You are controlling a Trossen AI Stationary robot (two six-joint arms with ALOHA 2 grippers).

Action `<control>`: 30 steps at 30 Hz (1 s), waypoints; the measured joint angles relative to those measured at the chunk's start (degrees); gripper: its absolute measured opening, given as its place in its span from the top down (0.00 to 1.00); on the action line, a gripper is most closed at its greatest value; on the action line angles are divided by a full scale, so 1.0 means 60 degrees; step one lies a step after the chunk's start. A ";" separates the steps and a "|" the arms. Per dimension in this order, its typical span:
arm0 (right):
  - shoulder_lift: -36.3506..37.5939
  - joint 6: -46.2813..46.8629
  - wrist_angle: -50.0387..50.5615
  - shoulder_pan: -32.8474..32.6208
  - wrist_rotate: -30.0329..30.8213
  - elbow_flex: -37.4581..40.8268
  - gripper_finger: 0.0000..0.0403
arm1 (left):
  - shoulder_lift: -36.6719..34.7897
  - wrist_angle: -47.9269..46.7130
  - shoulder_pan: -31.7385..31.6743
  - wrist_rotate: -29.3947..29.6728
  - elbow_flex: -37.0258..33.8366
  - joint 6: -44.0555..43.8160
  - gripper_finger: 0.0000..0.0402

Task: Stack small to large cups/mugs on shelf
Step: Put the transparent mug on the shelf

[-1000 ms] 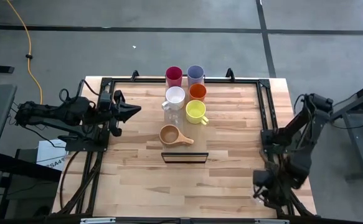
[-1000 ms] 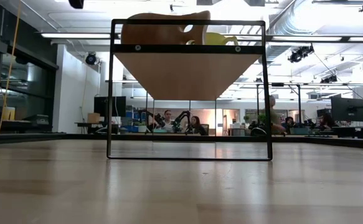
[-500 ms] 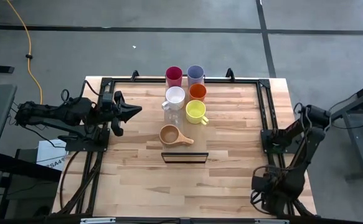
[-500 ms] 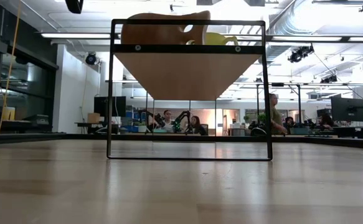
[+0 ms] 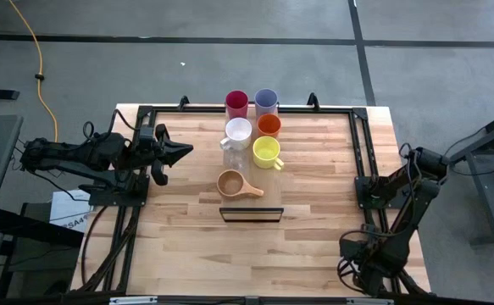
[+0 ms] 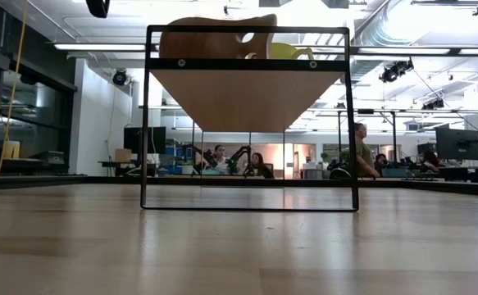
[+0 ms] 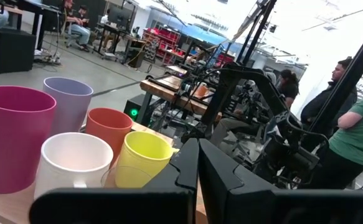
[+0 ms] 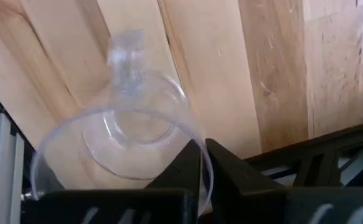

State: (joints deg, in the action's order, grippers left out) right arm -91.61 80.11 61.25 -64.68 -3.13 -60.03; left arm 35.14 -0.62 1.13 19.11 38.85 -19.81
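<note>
Right wrist view puts the nearest thing first: the right gripper [image 8: 201,152] has its fingers pinched almost together on the rim of a clear glass [image 8: 131,130], one finger inside the wall and one outside. The glass stands upright on the near right corner of the table [image 5: 314,195], beside the black frame.

I'd judge that glass light, rigid, slick and breakable. A rim pinch gives little grip surface, so it could swivel or slip if swung fast, and a knock against metal could crack it.

Farther in, mid-table, stands the shelf [image 5: 251,213]. The brown wooden cup [image 5: 230,184] sits just behind its dark front edge. That cup rests on the plank, not on the table.

Beyond it cluster the second clear glass [image 5: 234,152], the yellow mug [image 5: 266,152], the white mug [image 5: 238,131] and the orange tumbler [image 5: 269,124]. The red tumbler [image 5: 236,103] and lavender tumbler [image 5: 266,101] are farthest back. They crowd together, leaving little room to set anything down among them.

The left gripper [image 5: 181,151] waits at the left edge, fingers closed together on nothing, pointing toward the cluster.
</note>
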 joint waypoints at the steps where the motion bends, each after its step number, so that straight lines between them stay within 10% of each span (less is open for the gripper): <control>1: 0.0000 0.0053 0.0000 0.0026 -0.0052 0.0000 0.97 | -0.0004 0.0002 0.0002 0.0000 0.0000 0.0000 1.00; 11: 0.1300 0.0156 0.0491 0.0436 0.0414 0.0004 1.00 | -0.0004 0.0021 0.0002 0.0000 0.0000 -0.0004 1.00; 24: 0.6171 -0.2568 -0.0413 0.2636 0.7030 0.0004 1.00 | -0.0004 0.0108 -0.0001 -0.0055 0.0000 -0.0036 1.00; 30: 0.7310 -0.5646 -0.1829 0.4986 0.7991 0.0004 1.00 | -0.0004 0.0247 -0.0001 -0.0564 0.0000 -0.0187 1.00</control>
State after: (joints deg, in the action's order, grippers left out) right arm -47.75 46.24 50.28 -34.76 44.81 -60.01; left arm 35.11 0.87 1.13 15.73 38.85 -20.93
